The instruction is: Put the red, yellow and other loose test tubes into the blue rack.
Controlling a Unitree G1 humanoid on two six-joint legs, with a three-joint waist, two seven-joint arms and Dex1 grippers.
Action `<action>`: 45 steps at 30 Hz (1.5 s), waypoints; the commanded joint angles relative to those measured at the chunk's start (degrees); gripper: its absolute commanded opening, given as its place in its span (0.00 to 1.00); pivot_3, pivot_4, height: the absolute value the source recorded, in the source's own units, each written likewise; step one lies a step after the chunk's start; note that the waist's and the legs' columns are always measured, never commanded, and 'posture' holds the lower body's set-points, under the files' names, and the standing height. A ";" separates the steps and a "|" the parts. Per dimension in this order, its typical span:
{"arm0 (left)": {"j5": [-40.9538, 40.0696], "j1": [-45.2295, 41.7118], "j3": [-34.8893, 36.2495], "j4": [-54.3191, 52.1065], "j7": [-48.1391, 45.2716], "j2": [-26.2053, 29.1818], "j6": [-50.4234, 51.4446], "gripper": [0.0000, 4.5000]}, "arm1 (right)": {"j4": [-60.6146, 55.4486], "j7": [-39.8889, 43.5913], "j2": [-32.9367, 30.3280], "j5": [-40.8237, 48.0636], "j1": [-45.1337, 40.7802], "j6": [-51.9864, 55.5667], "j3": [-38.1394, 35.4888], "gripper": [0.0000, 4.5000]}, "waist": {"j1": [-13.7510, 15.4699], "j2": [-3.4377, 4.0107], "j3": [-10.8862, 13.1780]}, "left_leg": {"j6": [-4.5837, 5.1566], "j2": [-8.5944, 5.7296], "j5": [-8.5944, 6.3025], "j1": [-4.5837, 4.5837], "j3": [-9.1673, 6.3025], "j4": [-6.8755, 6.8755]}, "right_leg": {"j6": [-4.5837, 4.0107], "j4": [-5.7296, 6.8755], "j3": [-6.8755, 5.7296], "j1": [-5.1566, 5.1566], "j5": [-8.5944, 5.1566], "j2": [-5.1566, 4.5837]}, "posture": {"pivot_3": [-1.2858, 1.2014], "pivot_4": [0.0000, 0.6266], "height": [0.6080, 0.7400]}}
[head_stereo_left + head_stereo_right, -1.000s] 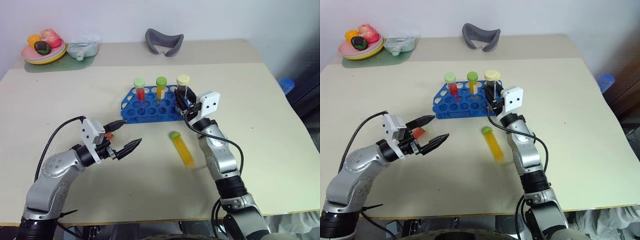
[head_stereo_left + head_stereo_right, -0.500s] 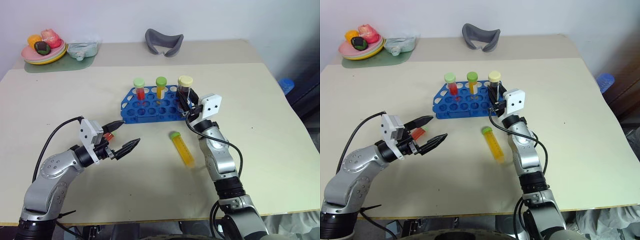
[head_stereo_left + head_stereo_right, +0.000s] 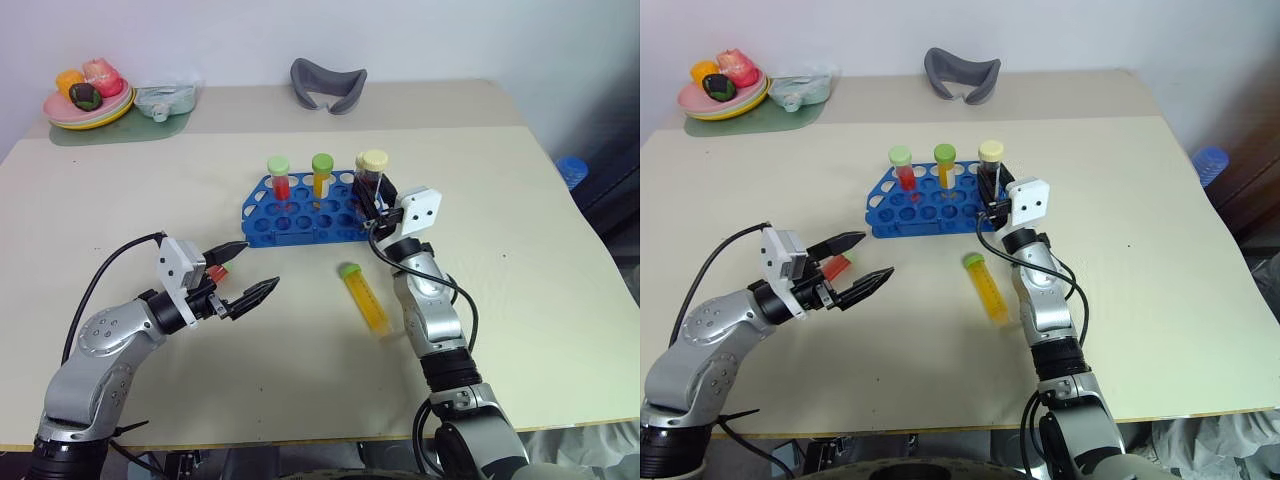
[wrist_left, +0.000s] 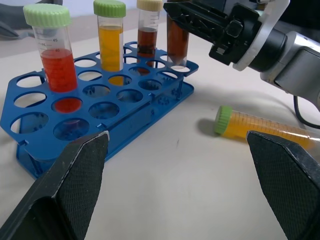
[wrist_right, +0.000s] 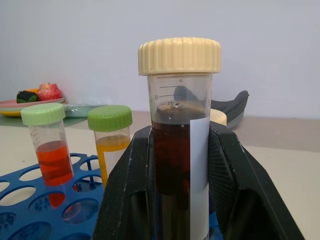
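- worktop (image 3: 520, 290): pale beige, carries all the task things.
- blue rack (image 3: 300, 222): mid worktop, upright. Second row from the back holds a red tube (image 3: 279, 178) with green cap and a yellow tube (image 3: 321, 174) with green cap, both standing. The left wrist view shows another dark, cream-capped tube (image 4: 148, 30) standing in the rack behind the held one.
- right gripper (image 3: 381, 203): at the rack's right end, jaws clamped on a dark brown tube (image 3: 370, 178) with cream cap, held upright over the end holes; cannot tell if its base is seated.
- left gripper (image 3: 247, 272): above the worktop, near-left of the rack, jaws spread wide, holding nothing.
- loose yellow tube (image 3: 364, 298): green cap, lying flat on the worktop in front of the rack, just beside the right forearm.
- plate of toy food (image 3: 87, 92): far left corner.
- grey curved object (image 3: 328, 84): far edge, centre.
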 commanded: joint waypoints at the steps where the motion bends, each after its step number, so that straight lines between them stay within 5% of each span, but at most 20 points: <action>1: -0.71 0.13 1.51 -2.19 0.02 0.68 0.12 1.00 | -2.01 0.64 -0.32 -0.23 2.29 0.24 -0.08 0.18 | 0.00 0.00 -0.01 | 0.00 0.00 0.00 0.00 0.00 0.00 | 0.00 0.00 0.00 0.01 0.00 0.00 | 0.52 0.24 1.00; 9: -0.80 -0.09 1.55 -2.02 -0.26 0.72 0.29 1.00 | -1.54 0.89 0.04 -0.83 2.68 0.21 0.14 0.18 | -0.02 0.00 -0.01 | 0.01 0.00 -0.01 0.76 0.02 -0.19 | -0.01 -0.18 0.01 0.74 -0.01 0.00 | 0.52 0.24 1.00; 25: -0.74 0.51 1.51 -2.33 -0.12 0.50 0.19 1.00 | 4.75 1.09 0.89 -0.66 -1.45 -2.74 -0.64 0.18 | -0.06 0.00 0.00 | 0.01 0.00 0.00 0.77 0.03 -0.29 | -0.01 -0.21 0.03 0.70 -0.01 0.00 | 0.52 0.24 1.00; 33: -0.63 0.59 1.49 -2.04 -0.28 0.51 0.04 1.00 | -2.08 1.27 0.31 -0.63 0.35 -1.38 -0.74 0.99 | 0.00 0.01 0.00 | 0.00 0.01 0.00 0.77 0.03 -0.30 | -0.01 -0.21 0.03 0.69 -0.01 0.00 | 0.52 0.24 1.00; 38: -0.47 1.31 3.05 -1.76 -0.29 1.10 -0.24 1.00 | -16.47 3.28 -5.99 0.56 4.18 8.15 -1.99 0.99 | 0.12 0.01 0.00 | 0.01 0.00 -0.01 0.74 0.03 -0.31 | -0.01 -0.24 0.03 0.68 -0.01 -0.01 | 0.52 0.24 1.00; 45: -0.13 2.09 4.99 0.43 -2.68 3.10 -0.67 1.00 | -44.78 11.08 -26.69 27.07 8.73 51.88 -7.66 0.99 | 0.05 0.05 0.03 | 0.03 0.00 -0.02 0.74 0.01 -0.31 | -0.01 -0.30 0.03 0.73 -0.01 0.00 | 0.52 0.24 1.00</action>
